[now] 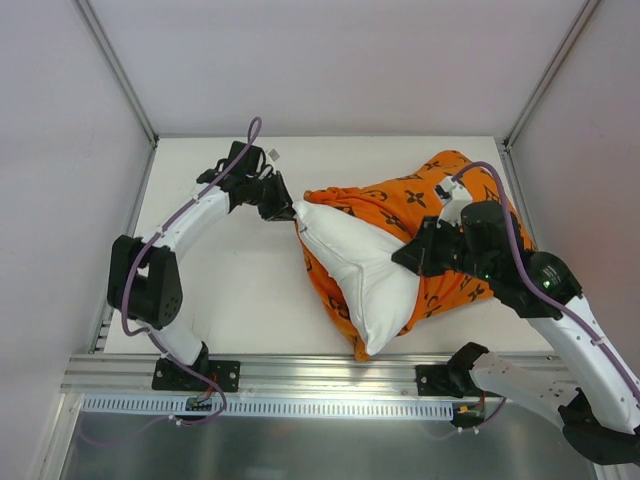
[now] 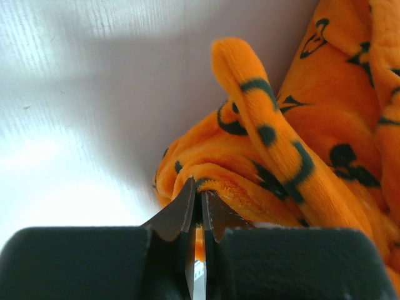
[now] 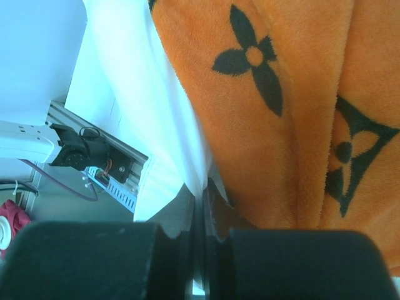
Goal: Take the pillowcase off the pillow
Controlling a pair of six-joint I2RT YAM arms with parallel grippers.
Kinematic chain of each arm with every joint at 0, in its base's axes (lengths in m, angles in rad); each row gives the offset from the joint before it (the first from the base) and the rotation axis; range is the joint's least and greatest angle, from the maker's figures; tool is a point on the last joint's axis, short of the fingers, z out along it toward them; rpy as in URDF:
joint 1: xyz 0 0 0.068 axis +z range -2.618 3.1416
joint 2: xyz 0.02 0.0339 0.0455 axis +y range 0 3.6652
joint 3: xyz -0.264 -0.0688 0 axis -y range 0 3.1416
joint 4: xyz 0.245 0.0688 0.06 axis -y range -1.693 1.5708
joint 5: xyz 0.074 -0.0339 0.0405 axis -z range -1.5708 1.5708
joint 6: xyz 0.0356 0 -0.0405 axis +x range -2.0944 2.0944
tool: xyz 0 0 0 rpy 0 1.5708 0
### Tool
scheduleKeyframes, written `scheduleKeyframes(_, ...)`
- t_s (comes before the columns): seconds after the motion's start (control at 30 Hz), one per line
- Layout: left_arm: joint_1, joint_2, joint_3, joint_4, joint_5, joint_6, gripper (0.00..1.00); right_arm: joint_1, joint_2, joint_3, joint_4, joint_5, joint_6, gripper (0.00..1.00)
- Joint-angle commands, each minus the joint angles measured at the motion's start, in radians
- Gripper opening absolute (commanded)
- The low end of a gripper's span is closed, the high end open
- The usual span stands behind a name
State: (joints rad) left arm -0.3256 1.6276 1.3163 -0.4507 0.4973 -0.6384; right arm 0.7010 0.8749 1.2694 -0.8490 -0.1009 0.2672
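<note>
The white pillow lies mid-table, its left half bare and its right half still inside the orange pillowcase. My left gripper is at the pillow's left corner. In the left wrist view it is shut on a rolled edge of the pillowcase. My right gripper sits on the pillow's right side where the white meets the orange. In the right wrist view it is shut on a fold of the pillow, beside the pillowcase.
An aluminium rail runs along the table's near edge and carries both arm bases. Enclosure walls and frame posts stand on the left, back and right. A small white tag sits on my left wrist.
</note>
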Motion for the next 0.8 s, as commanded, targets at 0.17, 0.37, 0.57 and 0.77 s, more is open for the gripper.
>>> scheduleKeyframes(0.17,0.063,0.080,0.112,-0.082,0.067,0.147,0.56,-0.003,-0.051,0.111,-0.005,0.098,0.021,0.01)
scheduleKeyframes(0.37,0.083,-0.147,0.103,-0.138,0.028,0.195,0.98,-0.003,0.036,0.099,0.073,0.158,0.038,0.01)
scheduleKeyframes(0.57,0.083,-0.330,0.002,-0.155,0.069,0.158,0.92,-0.008,0.124,0.097,0.168,0.124,0.055,0.01)
scheduleKeyframes(0.77,0.037,-0.508,-0.129,-0.144,0.020,0.005,0.97,-0.011,0.206,0.108,0.222,0.113,0.073,0.01)
